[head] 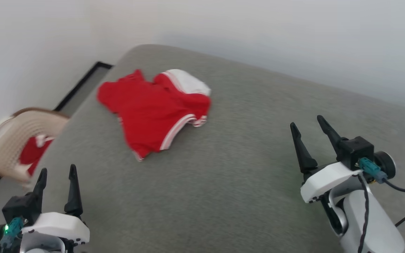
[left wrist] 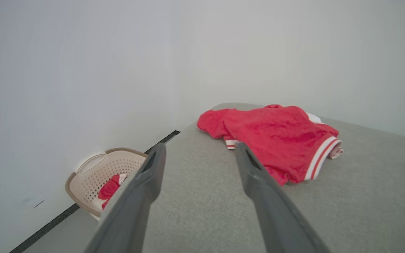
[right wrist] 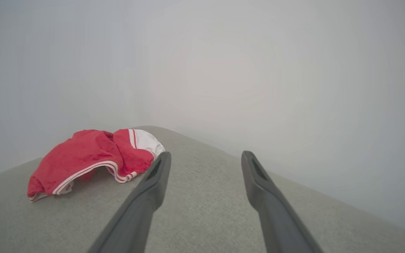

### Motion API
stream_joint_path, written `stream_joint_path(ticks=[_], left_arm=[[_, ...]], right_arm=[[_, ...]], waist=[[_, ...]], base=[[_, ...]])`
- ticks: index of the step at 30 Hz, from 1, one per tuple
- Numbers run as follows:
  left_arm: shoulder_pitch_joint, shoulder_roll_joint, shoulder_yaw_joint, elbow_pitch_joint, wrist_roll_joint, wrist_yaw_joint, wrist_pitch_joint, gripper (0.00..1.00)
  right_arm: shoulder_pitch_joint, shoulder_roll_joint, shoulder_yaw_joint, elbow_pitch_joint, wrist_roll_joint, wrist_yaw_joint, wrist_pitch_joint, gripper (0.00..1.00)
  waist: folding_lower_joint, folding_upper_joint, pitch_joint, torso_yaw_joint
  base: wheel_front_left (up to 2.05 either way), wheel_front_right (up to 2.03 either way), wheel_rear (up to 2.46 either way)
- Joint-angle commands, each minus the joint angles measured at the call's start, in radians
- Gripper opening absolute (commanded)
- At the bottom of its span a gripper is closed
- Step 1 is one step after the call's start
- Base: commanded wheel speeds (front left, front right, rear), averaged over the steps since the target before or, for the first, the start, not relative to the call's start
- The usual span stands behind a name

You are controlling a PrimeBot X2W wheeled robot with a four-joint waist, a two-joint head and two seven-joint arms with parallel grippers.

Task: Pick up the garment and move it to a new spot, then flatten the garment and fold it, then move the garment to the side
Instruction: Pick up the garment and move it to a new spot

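Note:
The garment (head: 153, 110) is a crumpled bright red cloth with a white panel and white-and-red striped trim, lying on the far left part of a grey padded surface (head: 223, 175). The left wrist view has the garment (left wrist: 276, 138) ahead and slightly right of the fingers; the right wrist view has the garment (right wrist: 90, 160) off to the left. My left gripper (head: 57, 169) hovers at the lower left, open and empty, well short of the cloth. My right gripper (head: 306, 121) stands at the right, open and empty, far from it.
A beige perforated basket (head: 16, 140) holding another red cloth sits on the floor left of the surface, and the basket (left wrist: 100, 175) also appears left of my left fingers. White walls close in behind. The surface's rounded far corner lies just past the garment.

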Motion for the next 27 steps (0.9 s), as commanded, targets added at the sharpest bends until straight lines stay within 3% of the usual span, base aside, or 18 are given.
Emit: stream_joint_path(ticks=[1,7,19,23,27], left_arm=[[0.017,-0.005,0.012,-0.008,0.018,0.001,-0.006,1.00],[0.046,-0.027,0.062,-0.038,0.003,0.010,-0.006,1.00],[0.101,-0.078,0.156,-0.122,-0.016,0.008,-0.005,1.00],[0.091,-0.085,0.143,-0.120,-0.007,0.000,-0.006,1.00],[0.032,-0.067,0.066,-0.089,0.014,-0.012,-0.006,1.00]], right_arm=[[-0.005,0.008,0.011,0.002,0.011,0.000,-0.005,1.00],[-0.032,0.024,0.067,0.024,0.035,0.000,-0.005,1.00],[-0.132,0.038,0.215,0.131,0.176,0.000,-0.005,1.00],[-0.145,0.028,0.230,0.134,0.194,0.000,-0.005,1.00],[-0.125,0.015,0.196,0.116,0.193,0.000,-0.005,1.00]], waist=[[0.0000,0.0000,-0.009,0.079],[0.0000,0.0000,0.006,0.126],[0.0000,0.0000,0.049,0.145],[0.0000,0.0000,0.055,0.142],[0.0000,0.0000,0.060,0.132]], base=[[0.00,0.00,0.00],[0.00,0.00,0.00],[0.00,0.00,0.00],[0.00,0.00,0.00],[0.00,0.00,0.00]])
